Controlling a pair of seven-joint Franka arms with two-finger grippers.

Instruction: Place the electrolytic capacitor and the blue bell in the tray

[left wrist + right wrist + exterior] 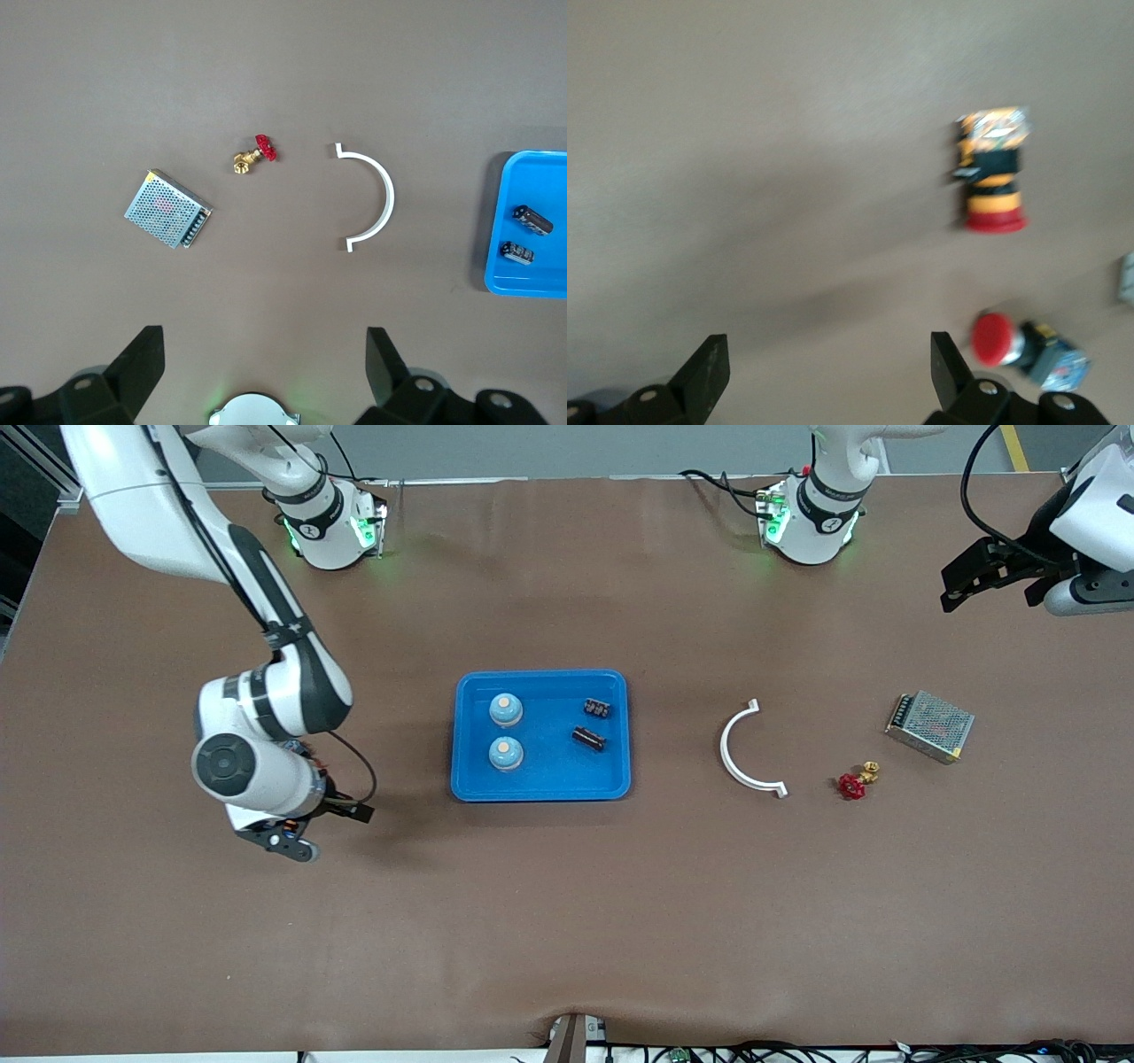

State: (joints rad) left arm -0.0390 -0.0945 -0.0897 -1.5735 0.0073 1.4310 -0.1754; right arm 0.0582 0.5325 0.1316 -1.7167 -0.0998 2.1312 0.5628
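Front view is showing the right pincer [292, 841] hanging low over bare worktop [567, 921] toward the right arm's end, well apart from the blue tray [540, 790]; in its own wrist view the two fingers [704, 372] are standing wide with nothing between them. The left pincer [992, 580] is waiting high over the left arm's end of the worktop, its fingers [142, 359] likewise spread wide and empty.

Both blue bells [506, 709] and [506, 754] are sitting upright inside the tray, and both electrolytic capacitors [596, 708] and [588, 738] are lying in it toward the left arm's side, so the placing is looking finished to me.

The risk from here is mostly needless motion. If either arm is sweeping low across the middle, it could be clipping the tray's raised rim and sliding it, tipping a bell or rolling a capacitor out. The right wrist view is showing two red-capped push buttons [992, 168] and [1028, 350] lying on the worktop close under that pincer; a careless descent could be knocking them or grabbing the wrong part. On the left arm's side, the white curved bracket [744, 748], the red-handled brass valve [858, 779] and the mesh-covered power supply [930, 726] are lying as distractors that should be left alone.
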